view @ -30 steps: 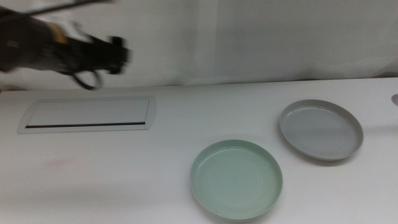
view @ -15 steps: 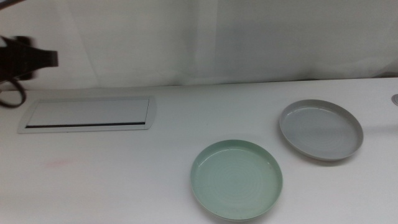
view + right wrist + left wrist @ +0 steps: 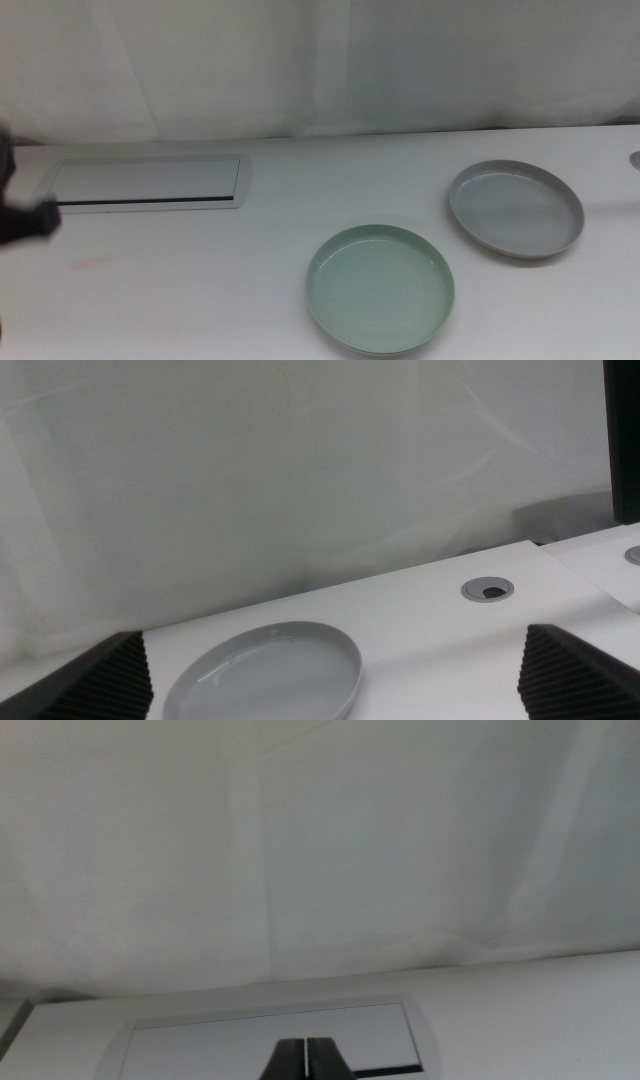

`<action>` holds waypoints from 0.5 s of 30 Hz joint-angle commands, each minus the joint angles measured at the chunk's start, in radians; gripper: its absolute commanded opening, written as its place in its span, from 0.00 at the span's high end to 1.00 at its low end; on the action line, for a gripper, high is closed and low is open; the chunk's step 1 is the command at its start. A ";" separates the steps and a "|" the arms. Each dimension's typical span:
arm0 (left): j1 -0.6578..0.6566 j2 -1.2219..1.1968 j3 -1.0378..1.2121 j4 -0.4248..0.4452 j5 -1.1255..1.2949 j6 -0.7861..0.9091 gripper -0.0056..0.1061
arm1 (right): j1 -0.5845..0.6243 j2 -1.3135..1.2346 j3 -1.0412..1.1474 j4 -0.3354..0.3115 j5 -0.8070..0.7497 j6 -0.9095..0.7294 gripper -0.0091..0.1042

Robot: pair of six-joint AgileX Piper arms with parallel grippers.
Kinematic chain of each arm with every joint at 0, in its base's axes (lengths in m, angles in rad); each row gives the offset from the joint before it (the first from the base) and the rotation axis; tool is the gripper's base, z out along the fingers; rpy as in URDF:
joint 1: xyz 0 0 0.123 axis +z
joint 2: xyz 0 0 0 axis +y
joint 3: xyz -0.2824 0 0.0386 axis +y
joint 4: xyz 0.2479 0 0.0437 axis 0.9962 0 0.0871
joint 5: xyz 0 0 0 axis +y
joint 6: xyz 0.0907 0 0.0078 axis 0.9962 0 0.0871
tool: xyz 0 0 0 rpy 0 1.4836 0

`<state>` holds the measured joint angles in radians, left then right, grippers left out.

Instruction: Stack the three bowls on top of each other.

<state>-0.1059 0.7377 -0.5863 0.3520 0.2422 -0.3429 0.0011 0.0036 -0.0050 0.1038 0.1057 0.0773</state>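
Note:
Two bowls show on the white table in the middle view. The mint green bowl (image 3: 380, 288) sits near the front centre, and the grey bowl (image 3: 516, 208) lies behind it to the right, apart from it. Both are empty. My left gripper (image 3: 22, 220) is a dark blur at the left edge, far from both bowls; in the left wrist view its jaws (image 3: 305, 1058) are shut on nothing. My right gripper (image 3: 330, 645) is open, its jaws spread wide, with the grey bowl (image 3: 265, 675) just ahead between them. This gripper is outside the middle view.
A flat grey rectangular panel (image 3: 145, 184) is set into the table at the back left, also seen under the left gripper (image 3: 270, 1035). A round cable grommet (image 3: 489, 589) lies right of the grey bowl. A white curtain backs the table.
The left arm has swung from the upper left down to the left edge of the middle view. The two bowls have not moved.

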 commanded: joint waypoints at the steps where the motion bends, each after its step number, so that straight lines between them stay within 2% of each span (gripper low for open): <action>1: -0.004 -0.098 0.100 0.007 -0.087 -0.010 0.96 | 0.002 -0.032 0.041 -0.006 -0.015 -0.004 0.01; 7: -0.004 -0.255 0.275 0.007 -0.114 -0.025 0.96 | 0.002 -0.032 0.041 -0.006 -0.015 -0.004 0.01; 15: -0.004 -0.275 0.492 0.007 -0.411 -0.025 0.96 | 0.002 -0.032 0.041 -0.006 -0.026 -0.004 0.01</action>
<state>-0.1059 0.4684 -0.1324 0.3583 -0.0749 -0.3581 0.0011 0.0036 -0.0050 0.1038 0.0951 0.0795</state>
